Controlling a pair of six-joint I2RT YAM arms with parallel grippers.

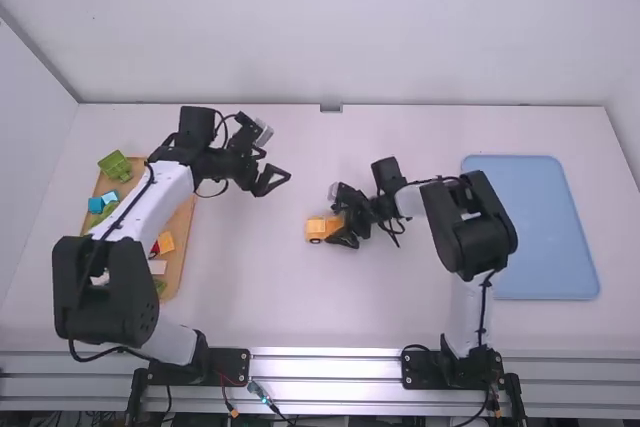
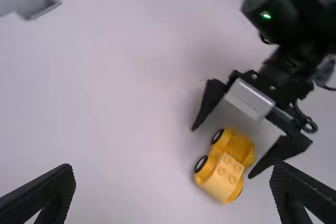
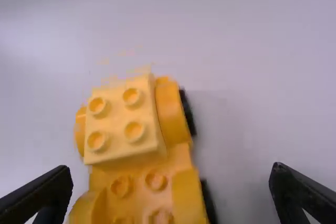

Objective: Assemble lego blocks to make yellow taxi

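High view: coloured blocks (image 1: 96, 205) are held in the wooden tray (image 1: 183, 237) at left; a blue tray (image 1: 540, 232) is set at right. Centrally, the studded, black-wheeled yellow car (image 1: 316, 229) is left ungripped between the right gripper's (image 1: 338, 222) spread fingers; the left gripper (image 1: 274, 180) is opened, empty.

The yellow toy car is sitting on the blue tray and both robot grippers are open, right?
Not quite: the high view shows the yellow toy car on the white table, left of the blue tray. The left gripper and right gripper are open.
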